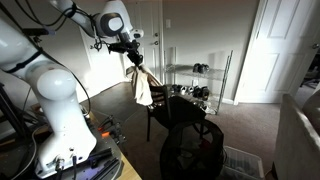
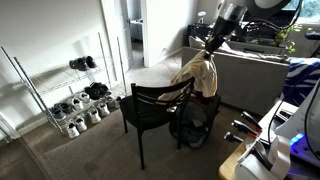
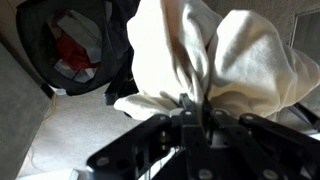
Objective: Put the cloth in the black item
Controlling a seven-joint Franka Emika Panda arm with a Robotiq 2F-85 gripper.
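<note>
Cloth (image 1: 142, 88) hangs limp from the fingers (image 1: 133, 60) in an exterior view, held up in the air above the back of a dark chair (image 1: 172, 112). The basket (image 1: 205, 152) stands on the floor in front of the chair, nearer the camera, and the cloth is not over it.

From the opposite side, in an exterior view, the fingers (image 2: 208, 50) pinch the top of the cloth (image 2: 203, 76), whose lower folds reach the chair (image 2: 150, 105) back. The basket (image 2: 196, 125) sits just beyond the chair, below the cloth.

In the wrist view the fingers (image 3: 196, 102) are closed tight on a bunched fold of cloth (image 3: 235, 50). The basket (image 3: 40, 65) lies off to the upper left, something red inside it.
</note>
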